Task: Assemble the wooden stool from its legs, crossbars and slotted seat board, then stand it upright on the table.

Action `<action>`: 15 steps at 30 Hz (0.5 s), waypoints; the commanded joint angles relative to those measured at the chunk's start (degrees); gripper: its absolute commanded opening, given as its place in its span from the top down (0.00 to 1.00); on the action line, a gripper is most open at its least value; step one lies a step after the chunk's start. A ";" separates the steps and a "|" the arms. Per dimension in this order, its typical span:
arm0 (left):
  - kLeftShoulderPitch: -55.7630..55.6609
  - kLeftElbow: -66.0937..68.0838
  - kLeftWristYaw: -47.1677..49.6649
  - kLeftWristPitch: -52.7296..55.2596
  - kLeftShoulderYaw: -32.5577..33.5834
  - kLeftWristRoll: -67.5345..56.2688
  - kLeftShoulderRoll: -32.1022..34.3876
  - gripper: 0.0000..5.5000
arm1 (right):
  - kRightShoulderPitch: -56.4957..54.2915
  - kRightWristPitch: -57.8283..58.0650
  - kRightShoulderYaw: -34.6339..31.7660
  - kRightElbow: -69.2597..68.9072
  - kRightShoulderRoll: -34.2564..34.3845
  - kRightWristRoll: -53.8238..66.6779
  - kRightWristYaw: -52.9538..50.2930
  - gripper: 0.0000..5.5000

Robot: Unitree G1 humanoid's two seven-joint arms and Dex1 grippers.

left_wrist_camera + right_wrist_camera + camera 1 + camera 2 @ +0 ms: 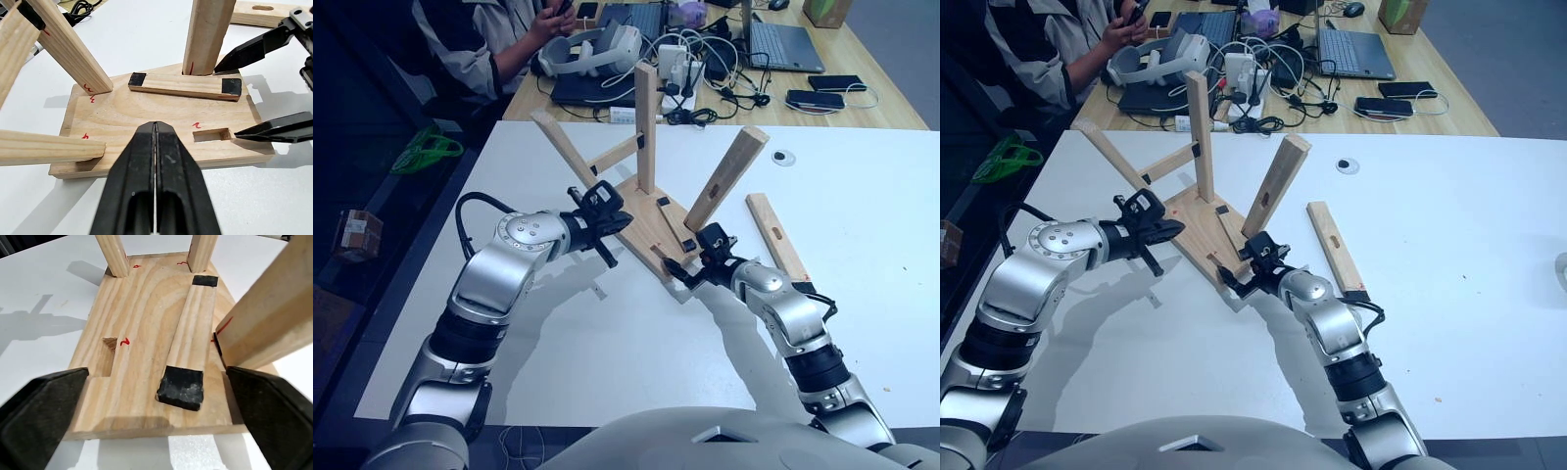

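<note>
**Three legs seated, one slot open**

Three legs stand in the slots of the seat board, which lies face down on the white table. In the head views the middle leg rises nearly upright. The one on the robot's left leans out to the left, and the one on the right leans out to the right. A crossbar bridges the left leg and the middle one, part way up.

The fourth slot, a small rectangle cut near the board's corner closest to the right gripper, holds nothing. Red pen marks sit beside each slot. A second crossbar with black-taped ends lies flat on the board, between the middle leg and the right one.

A spare leg lies flat on the table to the right of the board, apart from it.

The left gripper hangs at the board's left edge with its fingers pressed together and nothing between them. The right gripper is spread wide at the board's near end. Its two pads flank the loose crossbar's near end on either side, and whether they touch the wood cannot be told.
</note>
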 commanded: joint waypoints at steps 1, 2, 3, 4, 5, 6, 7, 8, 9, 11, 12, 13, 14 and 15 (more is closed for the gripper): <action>-0.67 0.13 0.07 0.17 0.13 0.45 0.02 1.00 | 0.27 -0.27 -0.87 2.52 0.37 -0.44 -0.36 0.12; -0.56 0.18 0.58 0.34 0.75 0.15 -0.65 1.00 | -0.18 -0.88 -1.17 3.55 0.86 -0.26 -0.33 0.16; -0.52 0.42 1.49 0.45 1.59 -0.13 -1.66 1.00 | -0.87 -1.41 -1.74 4.58 1.54 0.17 -0.24 0.18; -0.45 0.78 2.45 0.54 2.43 -0.37 -2.68 1.00 | -1.52 -1.87 -2.20 5.38 2.09 0.46 -0.19 0.22; -0.32 1.39 3.79 0.54 3.31 -0.38 -3.91 1.00 | -2.06 -2.21 -2.57 5.89 2.47 0.71 -0.01 0.24; -0.18 1.94 5.14 0.68 4.16 -0.37 -5.14 1.00 | -2.36 -2.47 -2.82 6.14 2.62 0.79 0.23 0.27; -0.01 2.43 6.42 0.85 5.01 -0.34 -6.29 1.00 | -2.51 -2.69 -2.91 6.29 2.64 0.68 0.46 0.29; 0.06 3.08 8.12 0.86 6.15 -0.19 -7.68 1.00 | -2.52 -2.88 -2.88 6.14 2.34 0.42 0.84 0.32; -0.02 3.68 9.48 0.99 7.20 -0.20 -8.84 1.00 | -2.44 -2.99 -2.81 5.89 1.93 0.10 1.11 0.34; -0.33 4.67 11.45 0.91 8.73 -0.02 -10.21 1.00 | -2.07 -3.16 -2.61 4.82 0.65 -0.54 1.82 0.41; -0.50 5.00 11.94 0.89 9.04 0.09 -10.53 1.00 | -2.01 -3.26 -2.60 4.47 0.10 -0.85 2.04 0.45; -0.57 5.19 12.30 0.86 9.20 0.17 -10.76 1.00 | -2.12 -3.54 -2.50 4.38 -0.50 -1.32 2.16 0.47; -0.60 5.26 12.56 0.87 9.27 0.18 -10.92 1.00 | -2.27 -3.77 -2.44 4.47 -0.88 -1.54 2.24 0.50; -0.63 5.32 12.77 0.84 9.21 0.21 -11.07 1.00 | -2.45 -3.93 -2.50 4.60 -1.12 -1.62 2.27 0.53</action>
